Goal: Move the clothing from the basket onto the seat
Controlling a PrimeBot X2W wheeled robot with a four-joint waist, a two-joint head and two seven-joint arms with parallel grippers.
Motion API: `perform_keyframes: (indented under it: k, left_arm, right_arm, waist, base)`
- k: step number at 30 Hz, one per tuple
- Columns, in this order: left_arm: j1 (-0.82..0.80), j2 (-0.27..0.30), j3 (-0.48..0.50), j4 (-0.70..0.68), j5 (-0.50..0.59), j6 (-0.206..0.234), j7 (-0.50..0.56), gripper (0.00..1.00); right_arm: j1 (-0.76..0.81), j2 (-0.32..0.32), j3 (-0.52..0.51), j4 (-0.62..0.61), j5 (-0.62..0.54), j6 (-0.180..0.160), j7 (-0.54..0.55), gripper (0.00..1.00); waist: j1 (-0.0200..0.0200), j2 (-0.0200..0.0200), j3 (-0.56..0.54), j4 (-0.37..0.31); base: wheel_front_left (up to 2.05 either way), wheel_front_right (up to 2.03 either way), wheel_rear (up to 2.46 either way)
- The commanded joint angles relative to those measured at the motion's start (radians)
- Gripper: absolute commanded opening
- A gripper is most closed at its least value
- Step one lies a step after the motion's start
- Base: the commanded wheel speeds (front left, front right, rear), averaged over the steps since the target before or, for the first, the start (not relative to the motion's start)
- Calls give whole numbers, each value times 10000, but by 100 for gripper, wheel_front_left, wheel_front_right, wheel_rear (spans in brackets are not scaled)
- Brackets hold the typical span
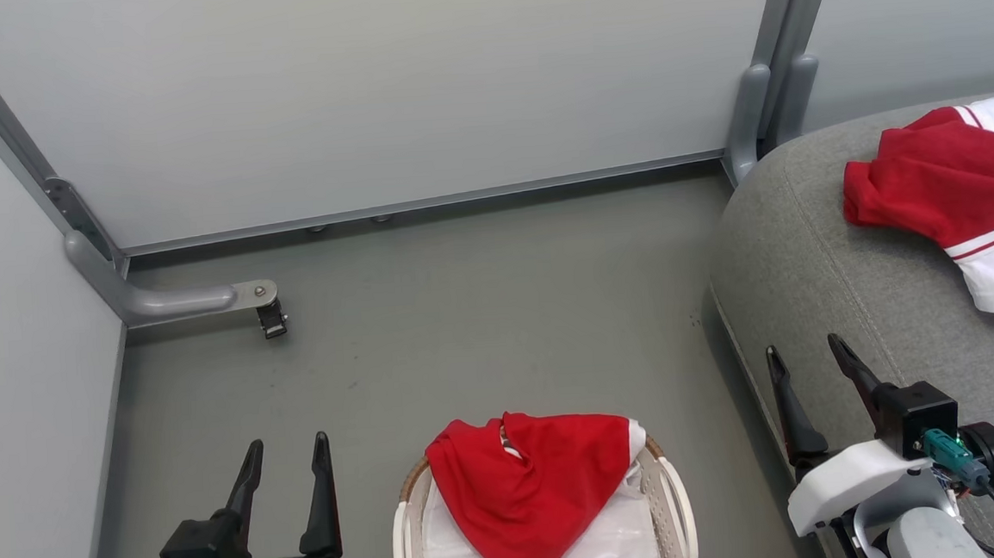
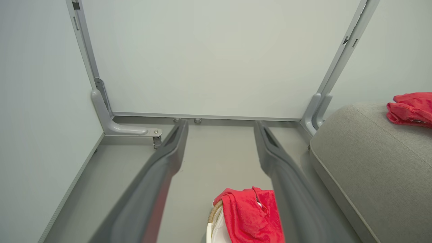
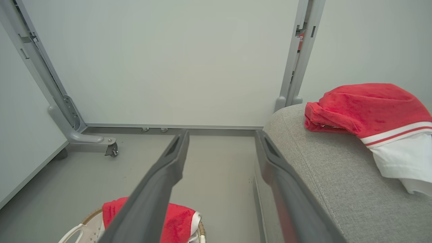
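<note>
Step in hand judged as the reach for the draped garment (image 1: 532, 492) in the basket (image 1: 680, 509).

Recommend:
- Come down from above onto the bunched red fold near the far rim, not onto the flat spread lower down.
- Pinch fabric only. Keep clear of the white liner (image 1: 617, 552) beneath, likely to lift along with it.
- Raise well above the rim before swinging across, so that no trailing cloth snags the basket.
- Prefer the left claw.

Found both claws spread wide and empty, with the left claw (image 1: 289, 443) over the floor (image 1: 482, 314).

Found the draped garment between the two claws and apart from each, nearer the robot than either set of fingertips, hung over the basket's far rim. Right claw just beside the seat's front edge.

Noted the placed garment (image 1: 940, 183), red with a white panel and stripe trim, already on the seat, well apart from the right claw.
</note>
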Motion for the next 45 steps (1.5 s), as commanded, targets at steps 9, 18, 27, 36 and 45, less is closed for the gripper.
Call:
perform_keyframes:
  k: [9,18,27,36,45]
  left_arm:
    - [-13,-2,-82,57,22,-27,-9,100]
    - [-1476,29,-959,483,814,-117,-9,100]
    - [-4001,463,-3127,2192,692,-130,-6,100]
    - [-6148,1075,-5342,4382,413,-131,-4,100]
    - [-7766,1305,-7039,6081,209,-132,288,100]
  right_arm:
    - [83,-35,-53,-46,-10,-14,-20,100]
    - [-696,-35,-364,-387,-251,-14,-20,100]
    - [-1860,-32,-655,-853,-618,-14,-20,100]
    - [-3117,-30,-420,-1666,-78,-14,-20,100]
    - [-3848,-24,-50,-2383,530,-14,-20,100]
  waist:
    - [1,120,172,41]
    - [1,120,1609,-153]
    - [1,120,3725,-661]
    - [1,120,5806,-1585]
    - [1,120,7322,-2365]
  base:
    - [0,0,0]
    - [0,0,0]
    - [0,0,0]
    - [0,0,0]
    - [0,0,0]
